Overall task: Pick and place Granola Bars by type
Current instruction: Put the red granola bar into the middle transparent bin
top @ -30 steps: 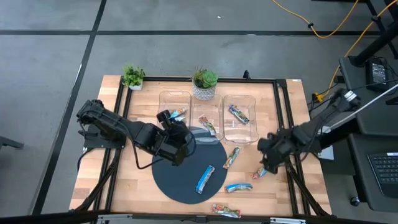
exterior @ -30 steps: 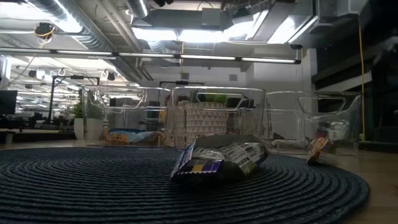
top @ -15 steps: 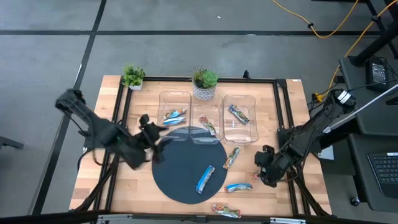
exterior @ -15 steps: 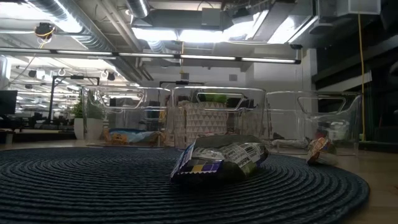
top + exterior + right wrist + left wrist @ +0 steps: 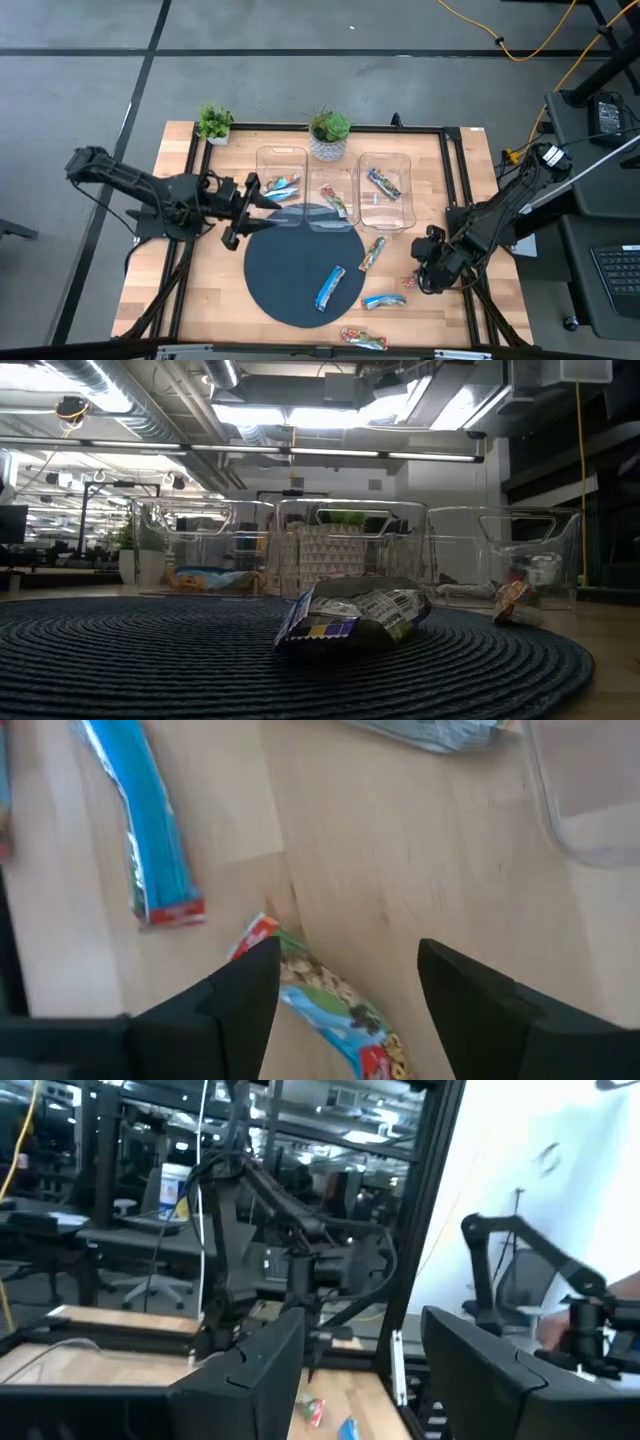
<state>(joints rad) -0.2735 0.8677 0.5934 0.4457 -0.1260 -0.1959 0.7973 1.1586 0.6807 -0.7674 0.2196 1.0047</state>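
High view: four bars [image 5: 282, 185] are binned, five left out; right gripper [image 5: 345, 985], wide, empty, is poised over one.

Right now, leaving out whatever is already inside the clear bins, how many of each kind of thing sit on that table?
Wrapped bars outside the bins: 5
Clear bins: 3
Potted plants: 2
Round dark mat: 1
Total: 11
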